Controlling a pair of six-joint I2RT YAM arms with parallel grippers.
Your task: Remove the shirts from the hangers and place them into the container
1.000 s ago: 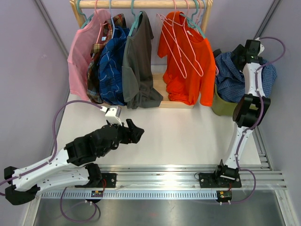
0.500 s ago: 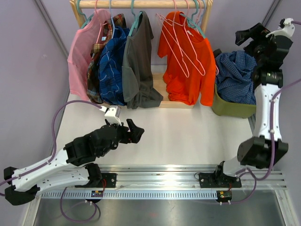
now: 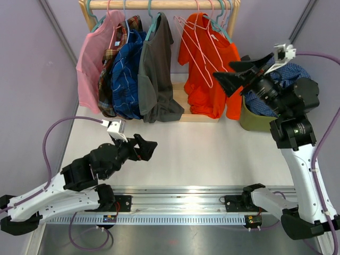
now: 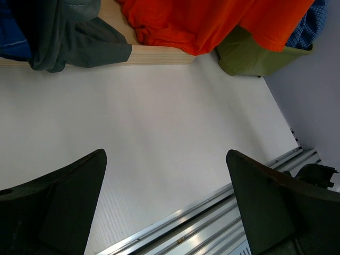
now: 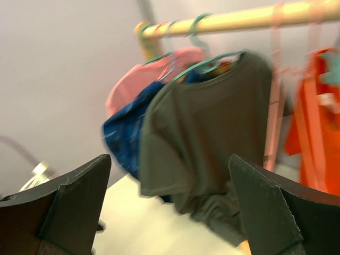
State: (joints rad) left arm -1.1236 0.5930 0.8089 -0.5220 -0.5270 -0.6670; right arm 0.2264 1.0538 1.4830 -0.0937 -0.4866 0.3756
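Right gripper (image 3: 223, 70) and left gripper (image 3: 147, 144) both spread empty before the wooden rail (image 3: 159, 4); I'd pinch the hanging grey shirt (image 3: 154, 74) by its shoulder cloth, clear of its hanger (image 5: 207, 62), with the container (image 3: 252, 121) waiting right of the rail.

Robot lab cell (plain lilac walls (image 3: 32, 64), aluminium rail (image 3: 180, 192)).

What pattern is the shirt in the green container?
The shirt is blue small-checked; clearest in top external view.

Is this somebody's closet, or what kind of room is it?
Probably a robot test lab, not a real closet. Shirts hang from a wooden rail on a tabletop, two robot arms are bolted to a metal track, and the walls are plain panels.
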